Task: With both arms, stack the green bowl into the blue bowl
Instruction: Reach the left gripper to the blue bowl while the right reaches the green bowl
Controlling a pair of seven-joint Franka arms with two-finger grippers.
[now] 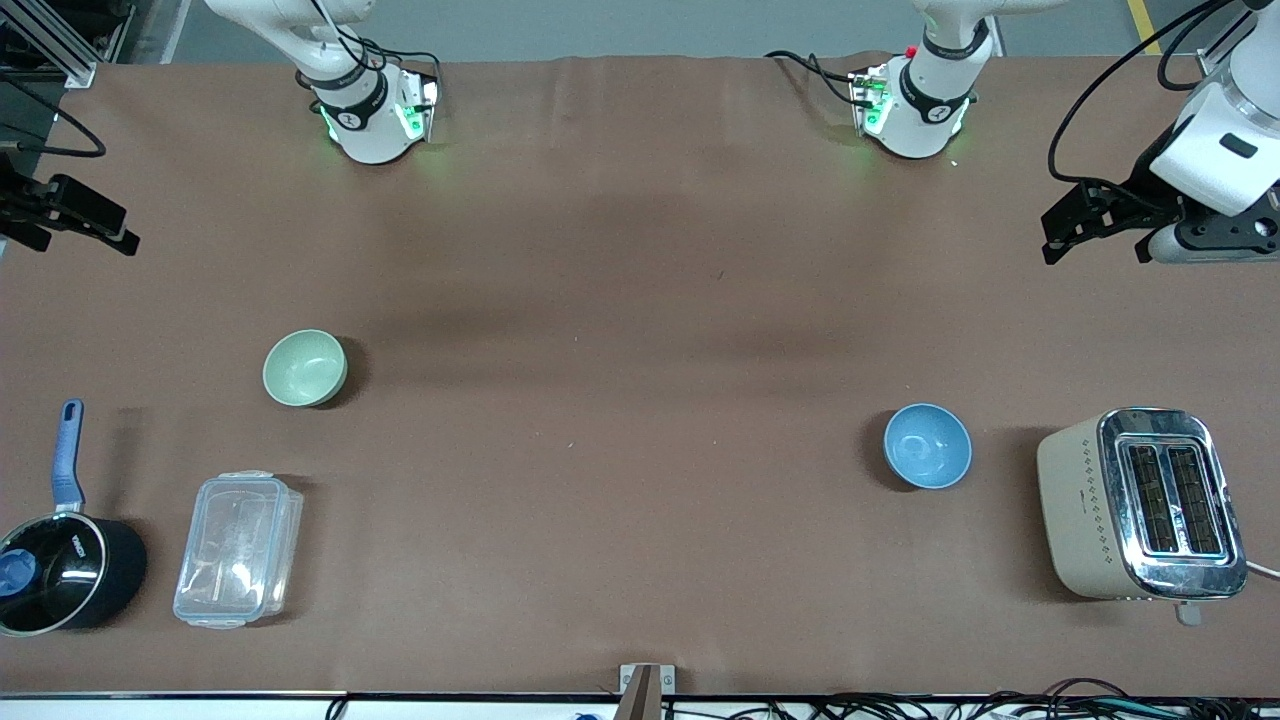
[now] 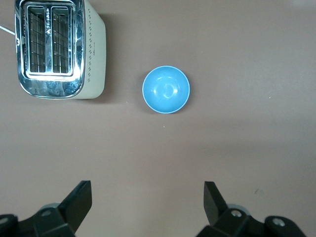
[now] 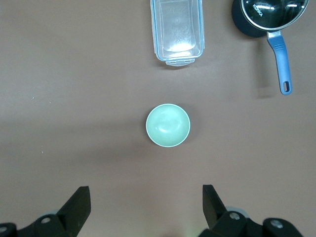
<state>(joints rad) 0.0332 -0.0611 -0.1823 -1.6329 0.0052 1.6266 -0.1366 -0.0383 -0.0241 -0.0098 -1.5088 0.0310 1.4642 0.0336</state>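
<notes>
The green bowl point(image 1: 305, 368) sits upright on the bench point(image 1: 620, 400) toward the right arm's end, well apart from the blue bowl point(image 1: 927, 446), which stands upright toward the left arm's end and a little nearer the front camera. Both bowls hold nothing and neither is touched by anything.

The left tool point(image 1: 1095, 222) hangs in the air over the bench's edge at the left arm's end, high above the surface. In the left wrist view its fingers point(image 2: 79, 200) stand wide apart with nothing between them point(image 2: 148, 205), and the blue bowl point(image 2: 166, 89) lies on the bare bench well ahead of the gap, roughly in line with its middle. The toaster point(image 2: 59, 48) stands just beside that bowl without touching it; in the front view the toaster point(image 1: 1140, 505) is closer to the left arm's end of the bench than the bowl.

The right tool point(image 1: 75, 215) hangs over the edge at the right arm's end, also raised. In the right wrist view its fingers point(image 3: 79, 205) are spread wide and hold nothing point(image 3: 146, 207), and the green bowl point(image 3: 168, 125) lies well ahead of the gap, close to its centre line. Nearer the front camera than the green bowl stand a clear box point(image 1: 238, 549) and, beside it at the bench's corner, a black saucepan point(image 1: 62, 570) with a blue handle.
</notes>
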